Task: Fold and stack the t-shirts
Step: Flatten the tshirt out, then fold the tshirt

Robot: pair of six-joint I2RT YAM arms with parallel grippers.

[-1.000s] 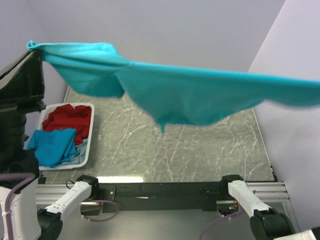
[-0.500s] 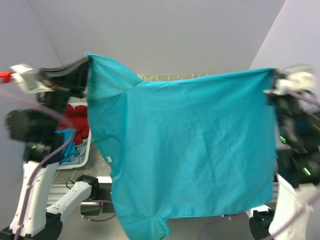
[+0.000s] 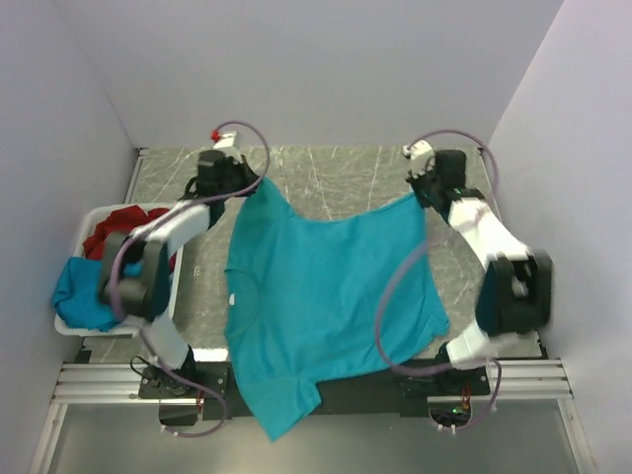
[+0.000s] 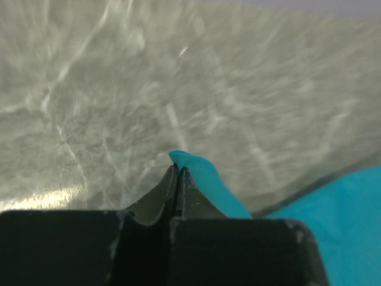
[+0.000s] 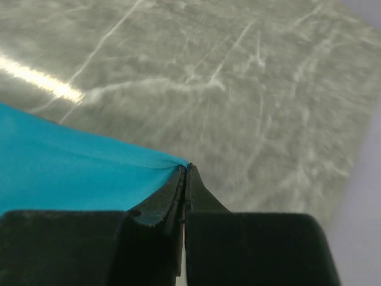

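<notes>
Both arms: reach far forward over the worktop (image 3: 336, 163), wrists low.
Left claw (image 4: 177, 171): pressed together, pinching one far corner of the teal shirt (image 3: 326, 286).
Right claw (image 5: 185, 169): likewise pinching the other far corner.
Teal shirt: spread flat between the claws, its near end hanging over the worktop's front edge.
Basket (image 3: 71, 328): at the left edge, with a red shirt (image 3: 123, 222) and a blue shirt (image 3: 84, 288) heaped inside.
Open room: a strip of worktop shows beyond the claws and to the right; walls stand close at the back and both sides.

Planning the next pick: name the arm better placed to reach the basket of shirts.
Left, probably: the basket sits on its side; the right tool pinches the teal shirt far opposite.
</notes>
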